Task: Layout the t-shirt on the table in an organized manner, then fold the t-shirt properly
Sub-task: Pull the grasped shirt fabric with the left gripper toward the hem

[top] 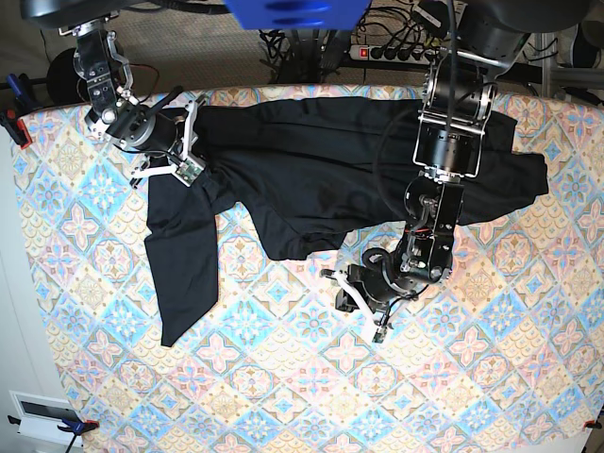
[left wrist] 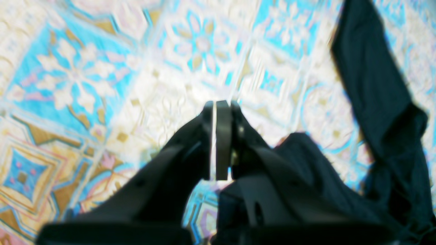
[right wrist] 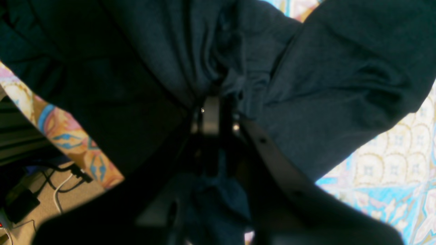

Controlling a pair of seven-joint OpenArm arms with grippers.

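The black t-shirt [top: 311, 179] lies spread but rumpled across the far half of the worktop [top: 283, 377], its body bunched in folds along the far edge. One long sleeve [top: 184, 255] trails toward the near side on the base view's left, lying flat on the patterned cloth. Another part of the garment reaches out to the base view's right.

The right pincer [top: 189, 168] sits at the shirt's shoulder region, on the base view's left; its wrist view shows its jaws drawn together on a gathered fold of the dark fabric [right wrist: 218, 78].

The left pincer [left wrist: 219, 105] hangs over bare patterned worktop just beside the shirt's near hem, its jaws pressed together with nothing visible between them; black cloth lies close on one side of it.
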